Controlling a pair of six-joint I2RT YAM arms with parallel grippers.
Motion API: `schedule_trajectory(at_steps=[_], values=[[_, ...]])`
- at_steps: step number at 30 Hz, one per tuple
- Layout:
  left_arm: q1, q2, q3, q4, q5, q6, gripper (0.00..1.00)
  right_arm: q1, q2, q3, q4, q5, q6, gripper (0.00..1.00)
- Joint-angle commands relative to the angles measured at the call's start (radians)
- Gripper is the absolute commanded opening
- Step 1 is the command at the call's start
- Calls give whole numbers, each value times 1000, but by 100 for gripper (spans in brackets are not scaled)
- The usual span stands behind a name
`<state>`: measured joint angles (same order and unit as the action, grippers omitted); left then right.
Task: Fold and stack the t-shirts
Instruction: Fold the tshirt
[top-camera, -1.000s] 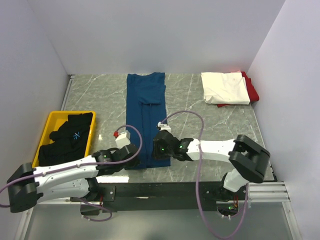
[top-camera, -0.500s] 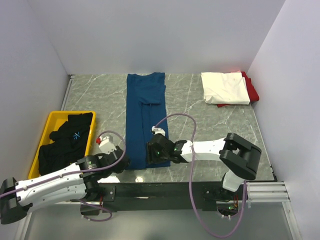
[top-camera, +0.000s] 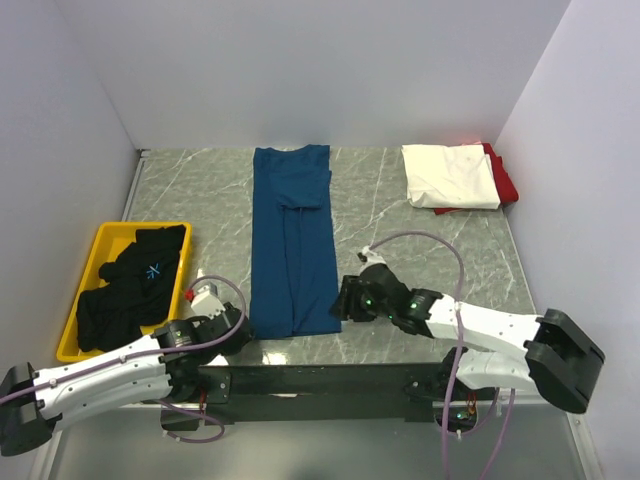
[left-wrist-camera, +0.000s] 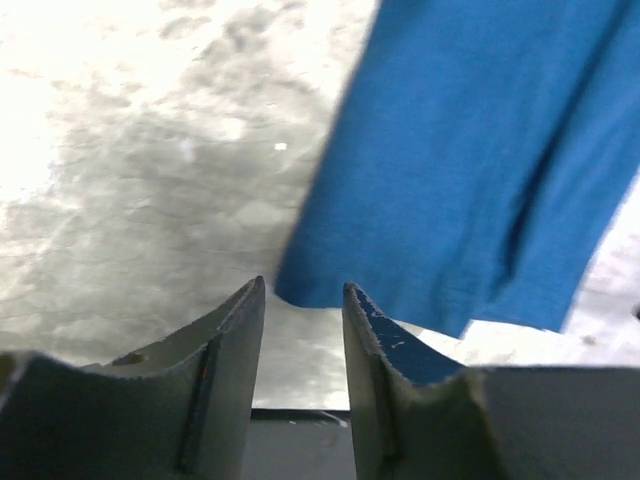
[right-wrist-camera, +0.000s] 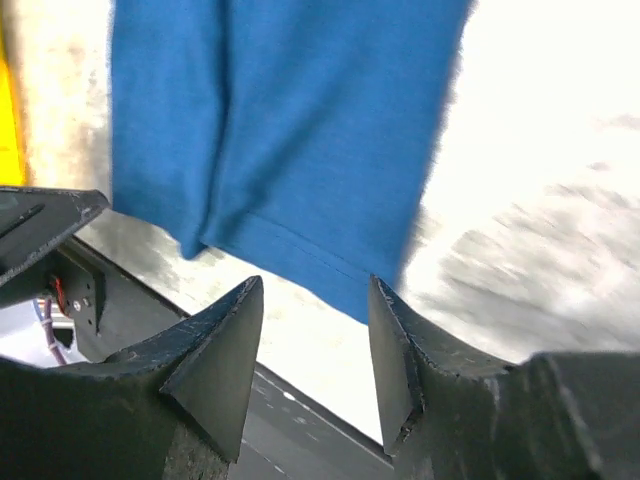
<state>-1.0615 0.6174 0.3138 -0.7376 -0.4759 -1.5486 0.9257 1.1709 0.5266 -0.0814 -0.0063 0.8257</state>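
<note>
Blue cloth, the navy tee (top-camera: 292, 240), lies on the worktop (top-camera: 400, 230) folded into a long narrow strip. Its long axis runs from the near edge straight toward the far side. The coming fold likely turns on the near hem. The left end effector (top-camera: 232, 328) sits just outside the hem's left corner and the right end effector (top-camera: 347, 300) just outside its right corner, each about equally near its own side. Both have their fingers parted with nothing between them. In each wrist view the hem corner lies just ahead of the gap, not yet in it.

No chest print shows on the strip. From above, the fingertips are hidden under the arms' own wrists, so contact with the cloth cannot be told, and both wrist views are blurred. At far right a white tee (top-camera: 450, 175) covers most of a red tee (top-camera: 506, 186). Black tees (top-camera: 130, 285) fill a yellow bin (top-camera: 100, 236) at left.
</note>
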Motion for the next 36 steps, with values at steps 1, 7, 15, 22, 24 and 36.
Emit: schedule_trajectory(at_steps=[1,7,15,22,24,36], values=[[6,30,-16,35,14,-56,41,-45,-69,-86,23,-60,23,53],[9,58,-25,52,11,-71,37,-62,-79,-166,78,-104,46,52],[9,82,-16,53,13,-74,30,-62,19,-171,198,-152,70,52],[9,113,-12,84,28,-54,27,-62,84,-158,239,-172,73,50],[9,127,-18,104,40,-51,25,-62,95,-154,243,-176,72,50],[9,160,-5,159,72,-8,1,-62,147,-137,270,-199,64,42]])
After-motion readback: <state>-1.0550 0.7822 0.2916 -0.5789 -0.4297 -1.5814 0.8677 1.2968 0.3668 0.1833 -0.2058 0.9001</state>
